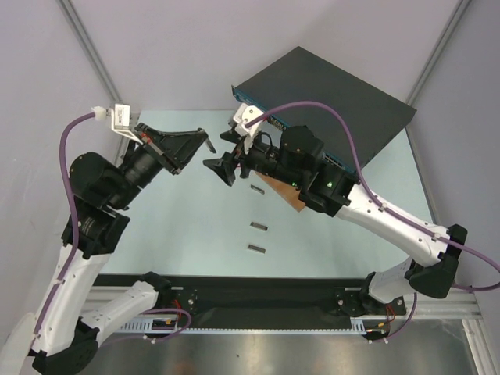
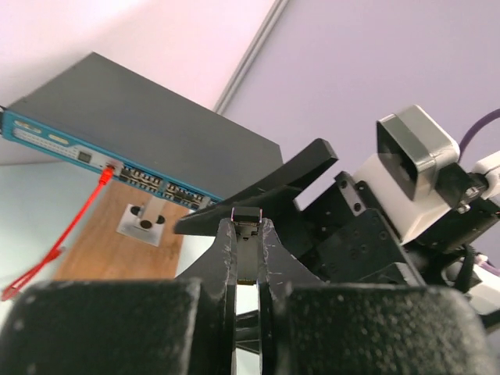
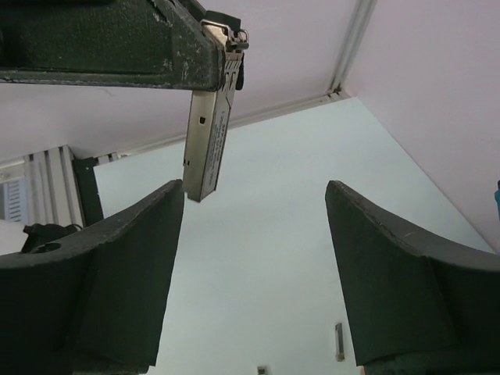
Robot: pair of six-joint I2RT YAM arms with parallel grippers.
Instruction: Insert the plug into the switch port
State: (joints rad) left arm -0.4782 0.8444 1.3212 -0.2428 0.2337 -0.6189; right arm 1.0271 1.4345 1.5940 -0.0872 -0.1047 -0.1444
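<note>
Pale smooth table (image 1: 195, 234), slim silvery rectangular plug (image 3: 207, 133)

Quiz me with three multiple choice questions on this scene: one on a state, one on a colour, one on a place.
1. The jaws of the right gripper are: A open, B shut empty, C shut on the plug.
2. The cable plugged into the switch is: A green, B red, C yellow.
3. The plug is: A in a switch port, B in the right gripper, C between the jaws of the left gripper.
Answers: 1 A, a wide gap shows between them. 2 B, it runs red from the blue front. 3 C, those jaws pinch one end of it.
</note>
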